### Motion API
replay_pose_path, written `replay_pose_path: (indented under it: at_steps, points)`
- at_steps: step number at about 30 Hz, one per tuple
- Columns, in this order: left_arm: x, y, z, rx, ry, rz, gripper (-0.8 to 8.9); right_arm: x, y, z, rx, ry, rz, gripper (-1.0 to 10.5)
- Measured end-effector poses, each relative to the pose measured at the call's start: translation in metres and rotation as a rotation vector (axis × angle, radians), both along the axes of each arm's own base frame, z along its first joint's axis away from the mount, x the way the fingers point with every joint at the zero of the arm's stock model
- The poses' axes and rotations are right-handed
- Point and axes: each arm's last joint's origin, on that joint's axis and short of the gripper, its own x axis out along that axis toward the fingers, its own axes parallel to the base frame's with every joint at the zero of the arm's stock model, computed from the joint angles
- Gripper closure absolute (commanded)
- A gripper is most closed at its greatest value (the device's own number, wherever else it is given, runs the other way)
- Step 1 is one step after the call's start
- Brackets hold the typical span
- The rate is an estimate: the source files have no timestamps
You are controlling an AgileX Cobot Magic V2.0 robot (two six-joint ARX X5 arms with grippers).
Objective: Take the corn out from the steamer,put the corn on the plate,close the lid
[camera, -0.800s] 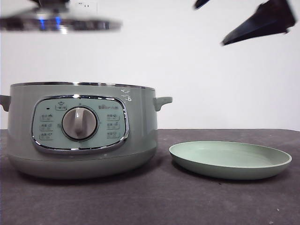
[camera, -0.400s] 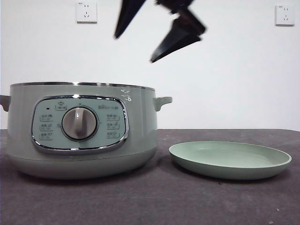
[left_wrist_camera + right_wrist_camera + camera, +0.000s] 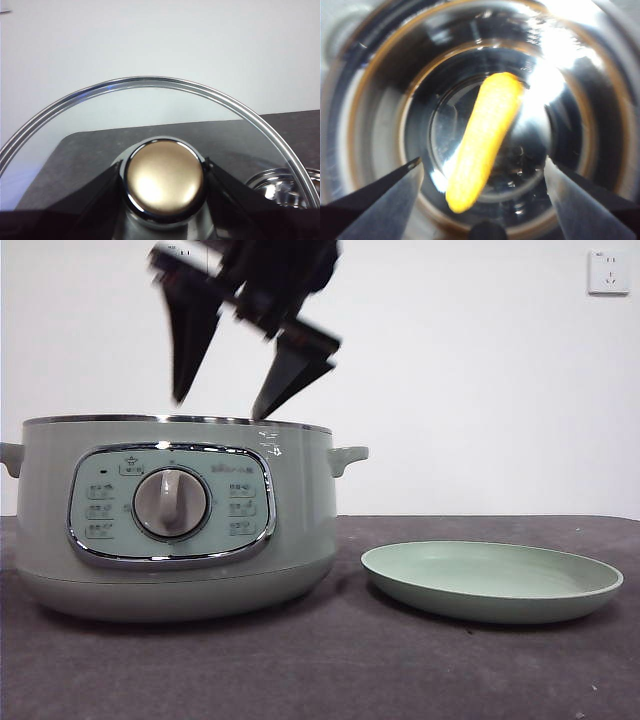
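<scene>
The right gripper (image 3: pixel 228 405) hangs just above the open mouth of the steamer (image 3: pixel 175 515), its 2 black jaws spread wide and pointing down. Seen from that arm's wrist, the corn (image 3: pixel 482 140) lies on the shiny floor of the pot, directly below and between the jaws, touched by neither. The cob's long axis runs roughly away from the wrist camera, across the line joining the 2 jaw tips, so a straight descent would likely let them close across its narrow width; the glossy skin could slip, in my judgement.

The left gripper (image 3: pixel 165 177) is clamped on the gold-toned knob of the glass lid (image 3: pixel 150 85), holding it away from the pot, out of the front view. That leaves the right arm plainly the nearer one to the cob.

The plate (image 3: pixel 490 580) sits bare on the dark table to the right of the steamer, close beside it but not touching.
</scene>
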Motion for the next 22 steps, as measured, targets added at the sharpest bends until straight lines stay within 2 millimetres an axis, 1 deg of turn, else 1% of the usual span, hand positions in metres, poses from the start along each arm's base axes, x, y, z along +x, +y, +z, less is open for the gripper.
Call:
replay_pose_path:
  at_steps: [3,8,10,11,13,15,20,22]
  points:
    - [-0.001,0.000,-0.002,0.009,0.020,0.002,8.22,0.003,0.014,-0.021,-0.034,0.022,0.023,5.4]
    - [0.001,-0.001,-0.004,0.016,0.042,-0.009,8.22,0.009,0.028,-0.051,-0.062,0.044,0.036,5.5]
    - [0.001,-0.001,-0.004,0.016,0.042,-0.009,8.22,0.011,0.031,-0.060,-0.070,0.050,0.038,6.5]
    - [0.001,-0.001,-0.004,0.016,0.042,-0.009,8.22,0.011,0.031,-0.062,-0.073,0.052,0.037,7.0]
    - [0.000,0.000,-0.004,0.015,0.041,-0.009,8.22,0.013,0.033,-0.067,-0.081,0.046,0.032,8.5]
    - [0.000,0.000,-0.004,0.015,0.041,-0.009,8.22,0.014,0.033,-0.070,-0.094,0.035,0.022,9.6]
    - [0.000,0.000,-0.005,0.019,0.052,-0.011,8.22,0.015,0.033,-0.069,-0.100,0.018,0.012,9.6]
    - [0.000,0.000,-0.005,0.021,0.056,-0.012,8.22,0.013,0.031,-0.062,-0.096,0.014,0.012,9.6]
